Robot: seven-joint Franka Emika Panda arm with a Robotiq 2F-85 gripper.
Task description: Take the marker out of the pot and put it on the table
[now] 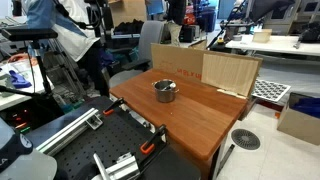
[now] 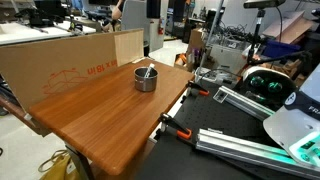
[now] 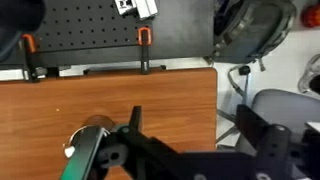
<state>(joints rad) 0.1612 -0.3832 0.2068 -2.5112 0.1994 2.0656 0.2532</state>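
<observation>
The small shiny silver pot [image 1: 165,91] stands near the middle of the reddish-brown wooden table [image 1: 200,120], and shows in both exterior views [image 2: 146,78]. The white marker [image 2: 150,70] leans inside it, its tip above the rim. In the wrist view my gripper [image 3: 192,128] hangs above the table's edge with its two black fingers wide apart and nothing between them. A bit of the pot [image 3: 96,124] shows at the lower left, beside the left finger. The gripper itself shows in the exterior views.
A cardboard sheet [image 1: 230,72] stands along the table's far side [image 2: 60,65]. A black perforated bench [image 3: 110,35] with orange clamps [image 3: 144,38] adjoins the table. Chairs, white tables and clutter surround it.
</observation>
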